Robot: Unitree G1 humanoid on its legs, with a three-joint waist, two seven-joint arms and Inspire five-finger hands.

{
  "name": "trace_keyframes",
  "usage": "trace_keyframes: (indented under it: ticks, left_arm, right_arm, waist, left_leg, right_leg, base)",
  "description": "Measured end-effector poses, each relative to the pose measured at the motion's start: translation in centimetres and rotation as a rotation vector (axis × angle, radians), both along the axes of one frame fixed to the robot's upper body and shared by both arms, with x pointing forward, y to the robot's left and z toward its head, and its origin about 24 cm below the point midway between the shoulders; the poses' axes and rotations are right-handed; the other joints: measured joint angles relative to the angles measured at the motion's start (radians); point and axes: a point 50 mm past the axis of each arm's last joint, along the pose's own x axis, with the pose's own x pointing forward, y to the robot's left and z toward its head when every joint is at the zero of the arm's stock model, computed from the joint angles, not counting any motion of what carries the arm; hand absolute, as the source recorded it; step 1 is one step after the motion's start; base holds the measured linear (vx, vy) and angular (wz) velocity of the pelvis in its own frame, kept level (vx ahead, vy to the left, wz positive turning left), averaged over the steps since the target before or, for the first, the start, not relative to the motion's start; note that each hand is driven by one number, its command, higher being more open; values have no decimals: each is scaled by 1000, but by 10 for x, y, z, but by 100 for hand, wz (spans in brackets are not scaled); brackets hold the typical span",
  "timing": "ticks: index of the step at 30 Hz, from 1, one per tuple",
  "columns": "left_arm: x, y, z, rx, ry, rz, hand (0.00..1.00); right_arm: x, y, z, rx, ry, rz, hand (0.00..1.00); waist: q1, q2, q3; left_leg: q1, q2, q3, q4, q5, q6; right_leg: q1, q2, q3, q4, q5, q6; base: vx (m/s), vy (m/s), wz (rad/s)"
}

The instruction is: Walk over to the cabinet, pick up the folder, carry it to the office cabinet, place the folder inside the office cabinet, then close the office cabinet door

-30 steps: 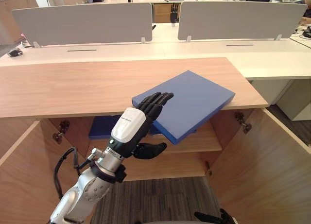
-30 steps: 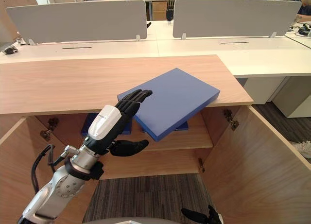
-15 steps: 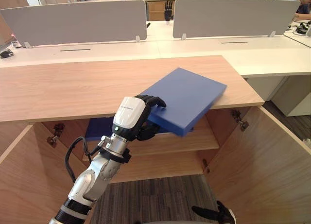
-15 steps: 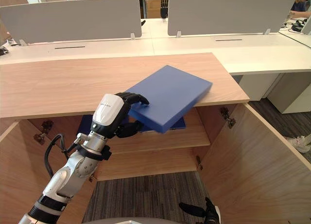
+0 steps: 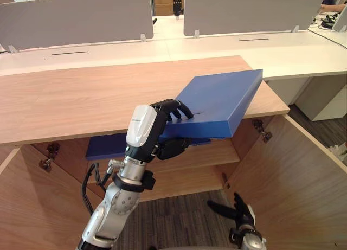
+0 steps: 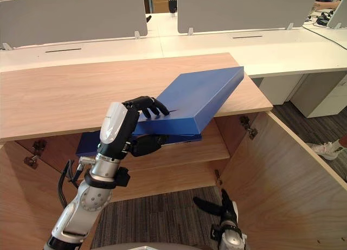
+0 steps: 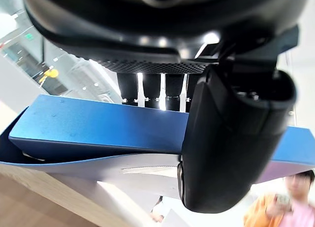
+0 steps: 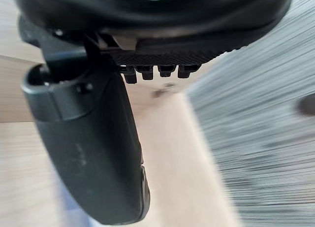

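Observation:
A blue folder lies tilted over the front edge of the wooden cabinet top. Its near corner sticks out past the edge. My left hand is shut on that near corner, with the fingers curled over the top face and the thumb pressed underneath. The left wrist view shows the same grip: the thumb sits below the folder and the fingers lie on its other side. My right hand hangs low in front of the cabinet above the carpet, open, with straight fingers and nothing in it.
Both cabinet doors stand open, the right door and the left door. A second blue folder lies on the shelf inside. White desks with grey divider screens stand behind. Grey carpet lies below.
My left hand's fingers went from lying flat on the folder to curling round its corner, with the thumb coming up underneath. The folder has tipped and risen. The camera has also shifted.

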Motion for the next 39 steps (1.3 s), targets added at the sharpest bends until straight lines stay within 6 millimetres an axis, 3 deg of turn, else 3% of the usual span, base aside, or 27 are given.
trace_keyframes:
  ticks: [4,12,19,23,27,35,39]
  left_arm:
    - [-12,9,4,-146,44,-14,0]
    - [-37,54,23,-617,58,-28,0]
    - [-42,58,27,-786,56,-133,0]
    - [-41,52,26,-856,86,-242,0]
    - [-38,45,27,-911,90,-318,0]
    - [-33,38,28,-965,93,-372,0]
    - [-32,34,28,-978,100,-399,0]
  right_arm:
    - [19,4,45,58,-260,17,100]
    - [19,1,132,288,-711,43,100]
    - [34,8,196,377,-1066,124,100]
    - [56,33,223,481,-1205,235,100]
    - [74,58,228,540,-1199,312,100]
    - [97,70,190,538,-989,231,100]
    - [104,80,182,550,-929,235,100]
  waist:
    - [1,-1,1]
    - [1,-2,15]
    - [4,-8,20]
    - [7,-13,23]
    - [29,-13,23]
    - [52,-10,24]
    - [52,-3,28]
  left_leg:
    - [-11,1,0,0,1,2]
    - [-11,0,2,0,1,1]
    - [-11,0,10,0,1,3]
    - [-11,-1,14,0,2,3]
    - [-11,-2,9,0,5,7]
    - [-20,-11,-30,-1,20,18]
    - [-24,-13,-40,-1,25,15]
  right_leg:
    - [-12,1,2,3,7,-1]
    - [-16,0,3,4,10,-1]
    - [-20,0,9,3,11,1]
    - [-21,-1,12,3,15,3]
    - [-16,-1,8,5,17,6]
    - [-12,-11,-26,21,18,7]
    - [-16,-13,-34,30,18,7]
  base:
    - [-52,-7,-1]
    - [-15,-1,0]
    - [-4,-4,-3]
    - [-9,-3,-2]
    - [-2,-3,4]
    - [-34,3,14]
    - [-56,8,7]
